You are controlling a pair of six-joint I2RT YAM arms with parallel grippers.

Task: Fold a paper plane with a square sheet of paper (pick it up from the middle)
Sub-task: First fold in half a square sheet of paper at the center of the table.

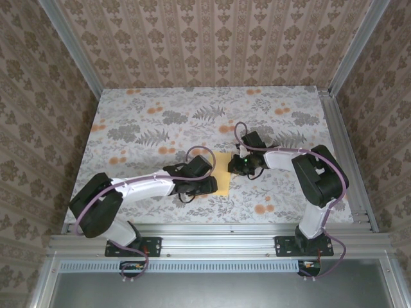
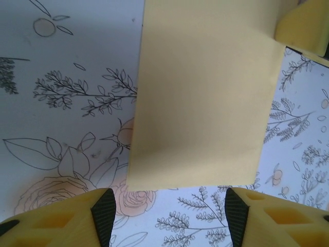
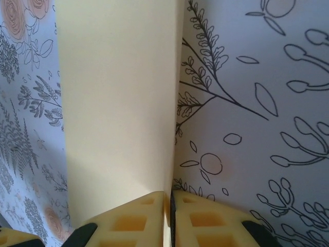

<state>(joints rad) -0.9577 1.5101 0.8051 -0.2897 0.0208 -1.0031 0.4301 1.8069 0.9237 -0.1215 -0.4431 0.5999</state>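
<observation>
Starting nearest the arm bases, the left gripper (image 2: pixel 169 208) sits low over the table (image 1: pixel 160 109) with its fingers spread wide and nothing between them. The sheet of paper (image 2: pixel 205 98) begins just ahead of those fingertips. Its near edge lies square across the gap and is slightly wider than it. From there the sheet runs straight away from the left gripper, though its long axis runs roughly crosswise to that arm's reach. It looks oblong rather than square, which suggests it may be doubled over, though I cannot tell for sure.

Farther out, on the sheet's right side, the right gripper (image 3: pixel 168 206) has its fingers drawn almost together, with the sheet's right edge caught between them. That edge rises off the table into the pinch.

The overhead view shows the sheet between the two grippers at mid-table, each touching or just beside it. The coming move seems to turn on the left gripper, which would only need to slide forward along the sheet's long axis to press or crease it while the right holds.
</observation>
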